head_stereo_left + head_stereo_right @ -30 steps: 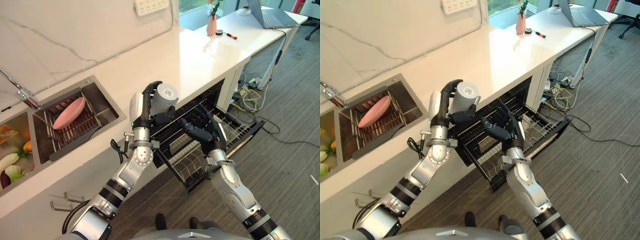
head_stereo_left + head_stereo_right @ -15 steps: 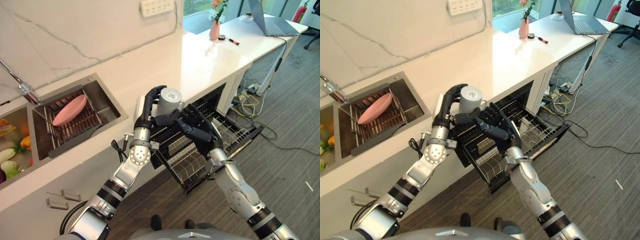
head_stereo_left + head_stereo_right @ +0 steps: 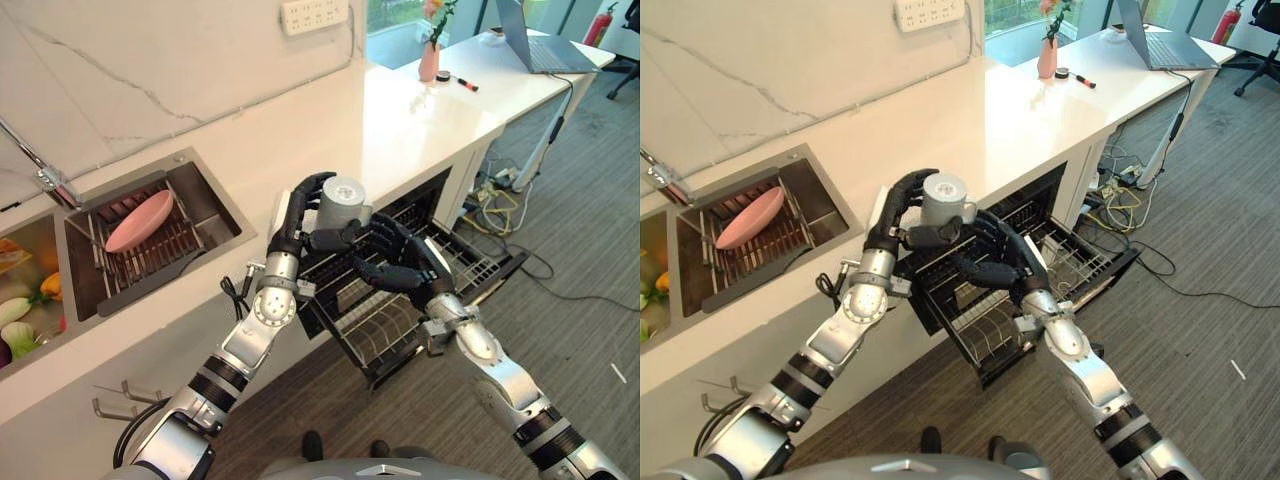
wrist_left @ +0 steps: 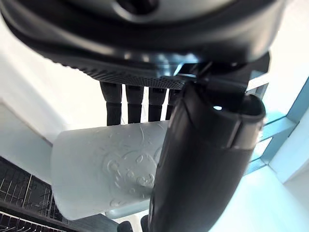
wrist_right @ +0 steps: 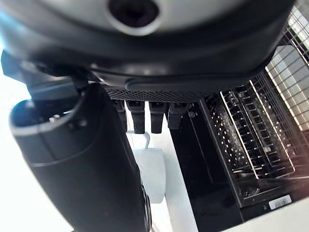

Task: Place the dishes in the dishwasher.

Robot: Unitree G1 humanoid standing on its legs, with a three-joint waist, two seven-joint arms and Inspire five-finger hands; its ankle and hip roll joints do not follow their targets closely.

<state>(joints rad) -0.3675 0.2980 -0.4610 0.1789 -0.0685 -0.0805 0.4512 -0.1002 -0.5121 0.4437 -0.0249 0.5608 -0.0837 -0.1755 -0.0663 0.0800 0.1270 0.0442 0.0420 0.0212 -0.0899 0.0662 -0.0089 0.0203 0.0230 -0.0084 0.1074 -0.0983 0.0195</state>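
White mug (image 3: 340,205) stays wrapped in the left robot hand (image 3: 296,212) above the open dishwasher rack (image 3: 420,285). Right robot hand (image 3: 400,265), fingers spread, has closed in beside it, so a handover looks imminent.

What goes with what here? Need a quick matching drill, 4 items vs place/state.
Things:
1. grey cup
2. pink dish
3. dishwasher rack
4. pink vase

Places/states:
A. on the sink rack
B. pulled out under the counter
C. on the far white desk
D. held in the left hand

Pairs: 1-D, 2-A, 3-B, 4-C
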